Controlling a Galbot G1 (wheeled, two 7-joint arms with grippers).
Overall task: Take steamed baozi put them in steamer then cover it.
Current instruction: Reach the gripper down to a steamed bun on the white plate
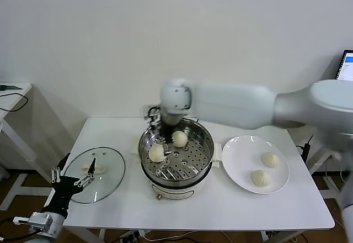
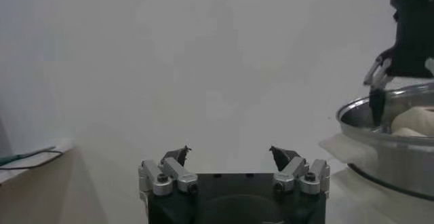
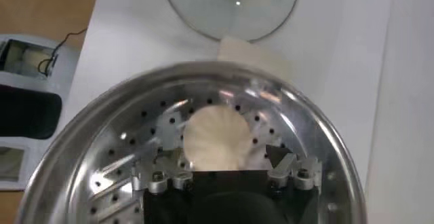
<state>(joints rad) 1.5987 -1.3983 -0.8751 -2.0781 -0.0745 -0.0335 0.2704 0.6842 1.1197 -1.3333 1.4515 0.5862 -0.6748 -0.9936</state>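
Observation:
The steamer stands mid-table with two baozi on its perforated tray, one at the near left and one farther back. Two more baozi lie on the white plate. My right gripper reaches down into the steamer beside the far baozi. In the right wrist view the near left baozi rests on the tray between the spread fingers of the right gripper, which is open. My left gripper is open and empty at the table's near left corner; it also shows in the left wrist view.
The glass lid with its white handle lies flat on the table left of the steamer, just beyond my left gripper. My right arm crosses above the plate. A side table stands at the far left and a screen at the far right.

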